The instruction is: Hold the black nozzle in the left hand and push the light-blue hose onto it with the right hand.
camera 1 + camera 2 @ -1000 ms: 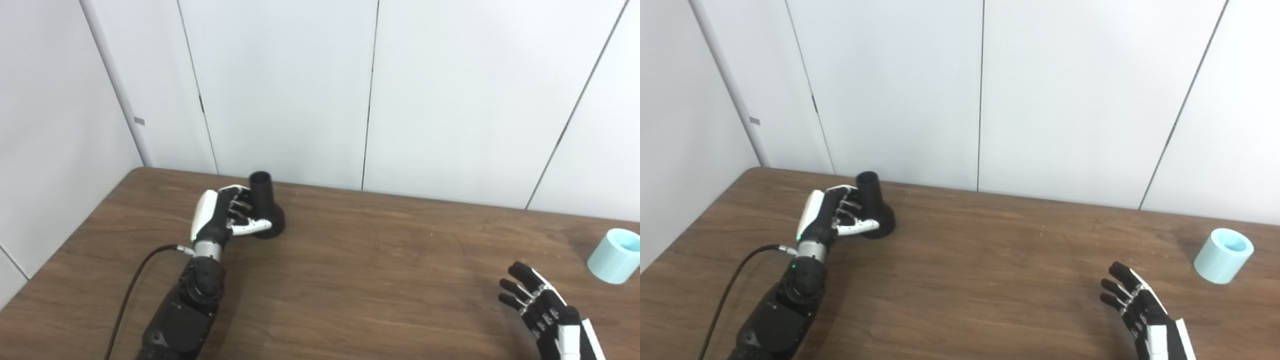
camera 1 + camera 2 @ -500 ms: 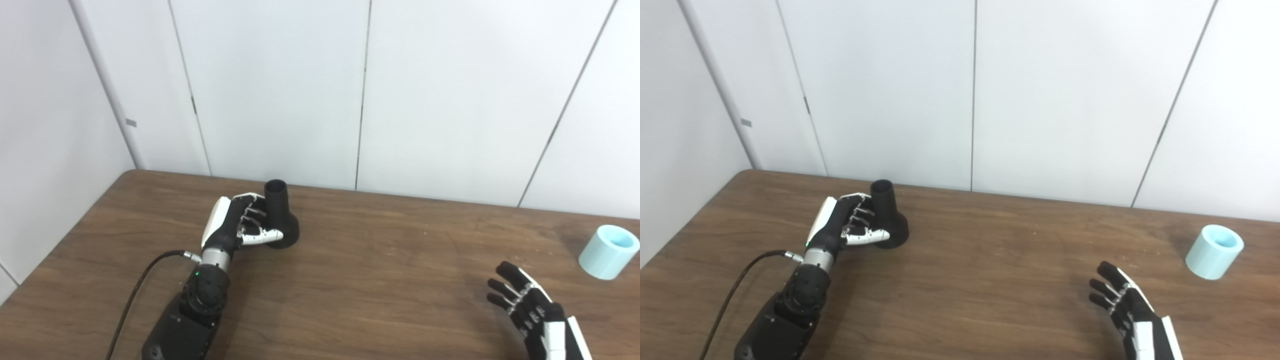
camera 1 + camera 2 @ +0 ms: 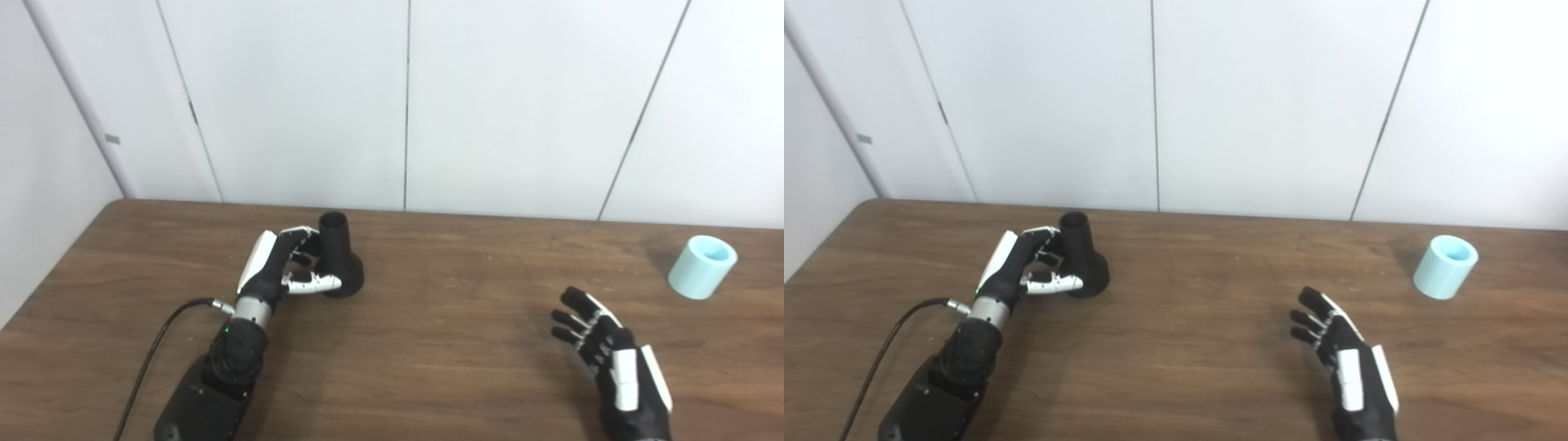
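The black nozzle (image 3: 339, 262) stands upright on the brown table (image 3: 429, 343), narrow neck up and wide base down. My left hand (image 3: 278, 269) is at its left side, fingers curled round the neck and thumb lying across the front of the base. The light-blue hose (image 3: 702, 266), a short open cylinder, stands upright on the table at the far right. My right hand (image 3: 603, 349) hovers low over the table with fingers spread and nothing in it, well short of the hose and to its lower left.
A black cable (image 3: 160, 340) trails from my left wrist toward the bottom left edge. White wall panels (image 3: 404, 104) rise directly behind the table's far edge. The table's left edge (image 3: 55, 263) runs close to my left arm.
The camera has turned, shifting the whole picture. My left fingers have loosened slightly on the nozzle's neck. My right hand has come further into view, a little forward.
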### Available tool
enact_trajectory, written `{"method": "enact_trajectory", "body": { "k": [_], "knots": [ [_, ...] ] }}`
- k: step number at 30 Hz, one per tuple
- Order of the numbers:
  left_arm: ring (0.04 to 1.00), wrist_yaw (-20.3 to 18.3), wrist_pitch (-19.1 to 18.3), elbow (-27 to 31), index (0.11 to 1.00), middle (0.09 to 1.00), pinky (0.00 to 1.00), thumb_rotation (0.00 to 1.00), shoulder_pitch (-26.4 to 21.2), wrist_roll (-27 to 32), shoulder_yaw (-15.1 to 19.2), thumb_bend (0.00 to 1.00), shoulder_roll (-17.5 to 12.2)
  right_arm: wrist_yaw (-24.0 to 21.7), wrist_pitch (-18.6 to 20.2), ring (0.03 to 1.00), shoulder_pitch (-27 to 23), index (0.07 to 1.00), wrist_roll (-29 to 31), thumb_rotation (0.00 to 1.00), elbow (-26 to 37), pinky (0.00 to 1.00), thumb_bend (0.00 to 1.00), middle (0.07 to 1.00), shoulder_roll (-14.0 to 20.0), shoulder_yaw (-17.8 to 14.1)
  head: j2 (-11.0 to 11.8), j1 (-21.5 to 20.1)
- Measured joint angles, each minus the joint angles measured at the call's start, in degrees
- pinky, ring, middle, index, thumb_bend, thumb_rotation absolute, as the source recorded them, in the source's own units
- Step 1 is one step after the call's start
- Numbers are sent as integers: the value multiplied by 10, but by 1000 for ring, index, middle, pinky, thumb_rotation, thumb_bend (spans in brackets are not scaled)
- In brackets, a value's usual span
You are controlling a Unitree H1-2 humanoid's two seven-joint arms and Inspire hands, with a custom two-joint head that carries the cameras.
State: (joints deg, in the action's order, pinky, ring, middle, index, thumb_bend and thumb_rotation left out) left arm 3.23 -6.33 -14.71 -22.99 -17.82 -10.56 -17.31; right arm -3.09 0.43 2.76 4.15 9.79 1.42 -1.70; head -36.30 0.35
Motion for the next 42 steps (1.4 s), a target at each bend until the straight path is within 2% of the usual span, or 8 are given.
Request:
{"method": "enact_trajectory", "body": {
  "k": [4, 5, 8, 10, 17, 23, 30, 42],
  "knots": [
    [743, -18, 0, 24, 481, 610, 781, 76, 7, -3, -20, 515, 3, 7, 12, 810, 0, 838, -6, 1000, 14, 762, 586, 869, -4, 6, -4, -8],
    [742, -19, 0, 26, 480, 611, 836, 76, 8, -4, -25, 515, 4, 8, 13, 808, 0, 839, -7, 1000, 16, 761, 577, 869, -5, 7, -4, -10],
    [743, -21, 1, 30, 479, 613, 903, 75, 9, -4, -34, 515, 5, 9, 17, 806, 0, 839, -10, 1000, 16, 758, 571, 868, -7, 10, -5, -11],
    [743, -21, 3, 30, 479, 614, 917, 75, 9, -5, -40, 515, 5, 10, 18, 806, 0, 840, -12, 1000, 16, 758, 571, 867, -8, 12, -6, -13],
    [745, -23, 7, 38, 481, 608, 921, 76, 9, -15, -61, 515, 5, 13, 23, 810, 0, 842, -14, 1000, 19, 756, 556, 869, -11, 14, -11, -24],
    [741, -41, 15, 54, 482, 608, 910, 76, 10, -22, -84, 515, 6, 16, 37, 814, -1, 843, -15, 1000, 23, 757, 546, 869, -15, 16, -22, -35],
    [742, -47, 23, 62, 481, 609, 912, 77, 16, -22, -90, 516, 8, 21, 47, 818, -5, 842, -17, 1000, 36, 759, 549, 869, -20, 19, -25, -45],
    [745, -84, 22, 98, 482, 608, 911, 76, 36, -22, -96, 515, 21, 29, 60, 818, -9, 841, -20, 1000, 38, 749, 537, 870, -26, 23, -33, -65]
  ]
}}
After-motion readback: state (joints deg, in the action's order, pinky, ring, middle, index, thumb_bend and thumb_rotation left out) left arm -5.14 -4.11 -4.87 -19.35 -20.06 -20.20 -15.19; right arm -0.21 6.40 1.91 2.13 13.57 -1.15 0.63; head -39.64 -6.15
